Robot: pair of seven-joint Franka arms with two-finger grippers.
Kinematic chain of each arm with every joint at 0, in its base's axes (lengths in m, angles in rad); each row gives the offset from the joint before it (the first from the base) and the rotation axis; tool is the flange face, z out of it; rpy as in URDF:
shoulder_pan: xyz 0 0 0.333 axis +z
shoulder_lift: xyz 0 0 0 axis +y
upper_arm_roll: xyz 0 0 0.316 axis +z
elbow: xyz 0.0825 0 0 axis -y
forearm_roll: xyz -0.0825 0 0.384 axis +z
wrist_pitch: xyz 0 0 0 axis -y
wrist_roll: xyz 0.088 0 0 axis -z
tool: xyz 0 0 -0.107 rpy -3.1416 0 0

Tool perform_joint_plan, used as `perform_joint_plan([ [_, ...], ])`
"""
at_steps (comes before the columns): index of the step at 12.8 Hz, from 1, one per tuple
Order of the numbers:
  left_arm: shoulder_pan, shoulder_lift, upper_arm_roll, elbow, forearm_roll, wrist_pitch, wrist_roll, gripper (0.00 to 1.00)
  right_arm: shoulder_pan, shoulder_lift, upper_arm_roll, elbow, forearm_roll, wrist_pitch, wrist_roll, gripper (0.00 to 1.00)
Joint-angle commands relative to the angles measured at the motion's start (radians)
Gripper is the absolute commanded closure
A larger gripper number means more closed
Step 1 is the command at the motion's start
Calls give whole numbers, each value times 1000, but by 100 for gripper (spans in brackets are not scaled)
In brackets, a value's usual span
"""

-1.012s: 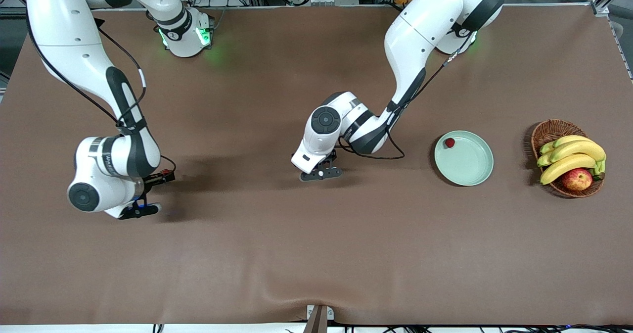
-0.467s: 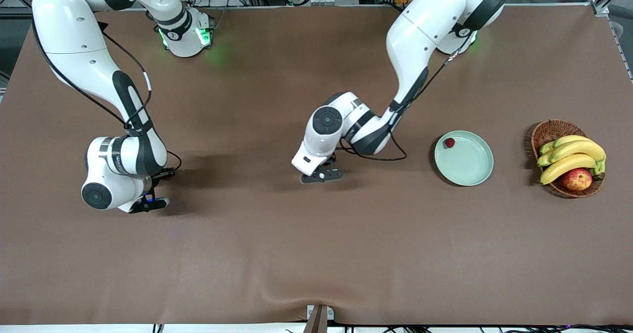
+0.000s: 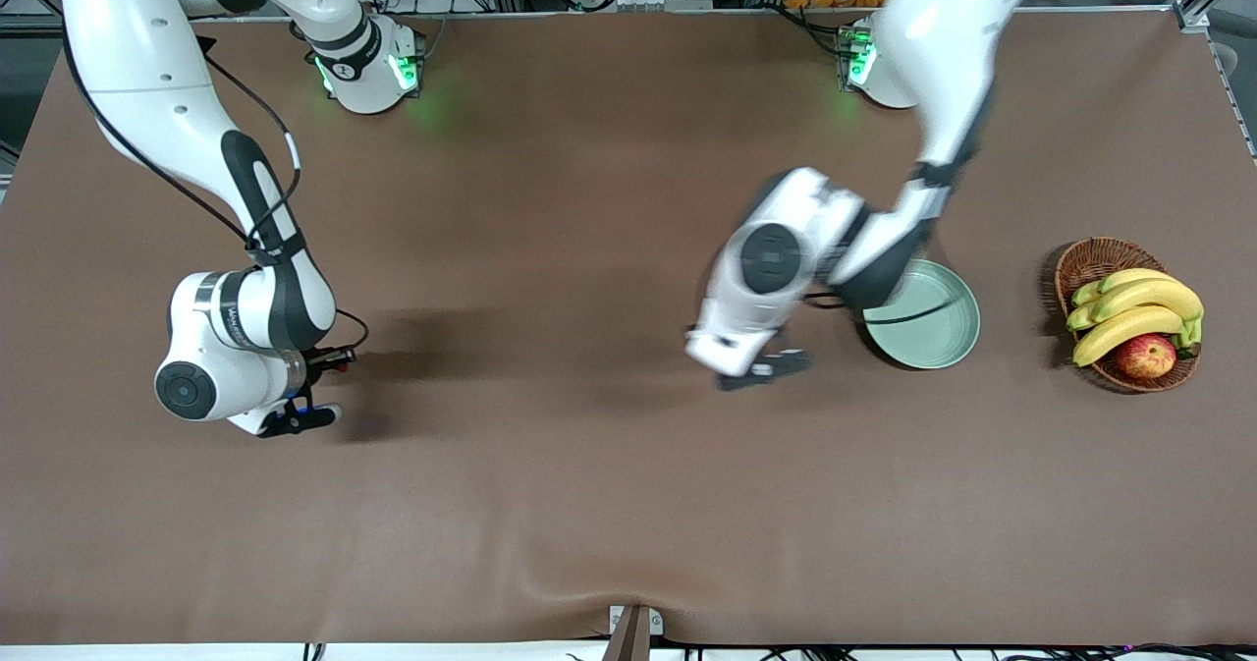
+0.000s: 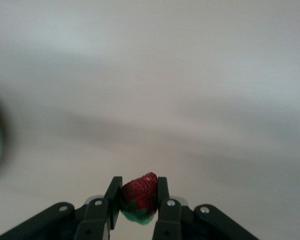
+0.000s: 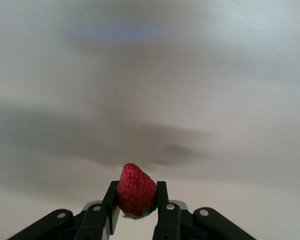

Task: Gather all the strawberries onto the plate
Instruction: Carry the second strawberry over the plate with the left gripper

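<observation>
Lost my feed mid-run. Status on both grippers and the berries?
Left gripper shut on a strawberry, over bare table beside the plate. Right gripper shut on another strawberry, over its own end. Nothing in the way.

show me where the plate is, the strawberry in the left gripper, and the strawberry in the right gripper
plate (image 3: 938, 332), front view, on its bare mint-green floor.
strawberry in the left gripper (image 4: 140, 192), left wrist view, on its red flesh between the fingers.
strawberry in the right gripper (image 5: 136, 190), right wrist view, on its red flesh between the fingers.
</observation>
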Motion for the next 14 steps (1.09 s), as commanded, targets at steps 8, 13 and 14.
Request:
perform_joint_plan([
  [8, 396, -62, -8, -383, 238, 76, 372, 59, 436, 35, -3, 63, 405, 113, 439, 100],
  [13, 392, -111, -47, -351, 244, 47, 363, 0, 498, 108, -2, 60, 408, 218, 438, 68],
  [14, 393, -120, -98, -320, 238, 27, 352, 0, 496, 108, -2, 58, 408, 218, 438, 45],
])
